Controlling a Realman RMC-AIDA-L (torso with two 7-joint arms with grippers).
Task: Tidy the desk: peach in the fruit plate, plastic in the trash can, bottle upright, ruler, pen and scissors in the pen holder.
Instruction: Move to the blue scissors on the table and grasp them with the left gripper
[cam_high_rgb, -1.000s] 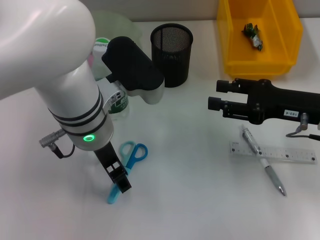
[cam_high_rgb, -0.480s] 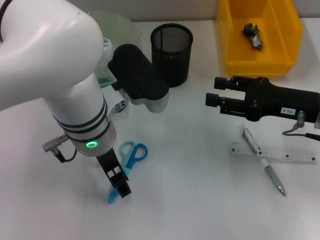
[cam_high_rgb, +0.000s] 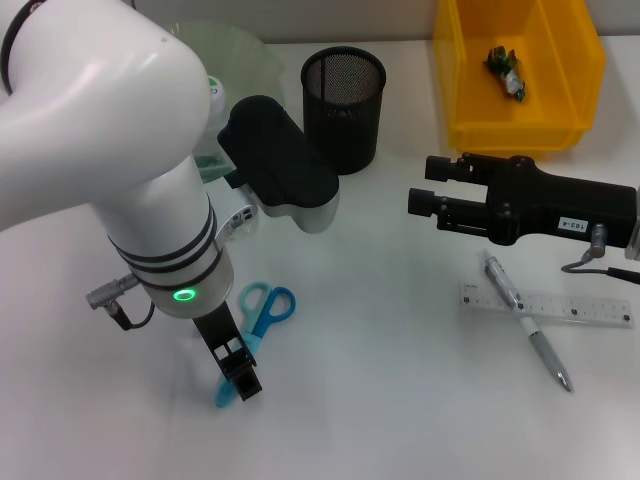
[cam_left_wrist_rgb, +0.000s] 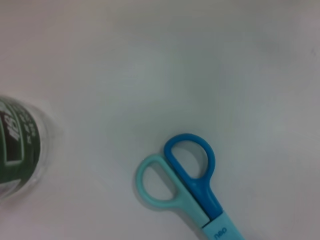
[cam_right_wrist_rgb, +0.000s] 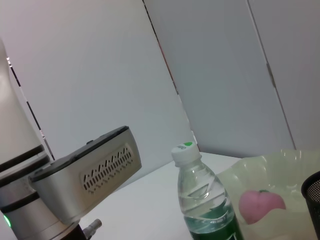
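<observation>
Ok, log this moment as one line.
left gripper: at scissors blade end | right gripper: idle, mid-desk | pen, ruler: on desk | peach: in plate | bottle: upright

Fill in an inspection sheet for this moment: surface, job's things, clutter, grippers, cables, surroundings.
Surface: white desk, no spills seen.
Job's things: scissors flat by the left arm; pen lying across the ruler; bottle upright; peach in the fruit plate; plastic scrap in the yellow bin; mesh pen holder with nothing seen inside.
Clutter: nothing seen.
Grippers: left gripper low at the scissors' blade end; right gripper hovering above the desk, right of the pen holder.
Cables: short lead on the left wrist; one by the right arm.
Surroundings: pale wall panels.
</observation>
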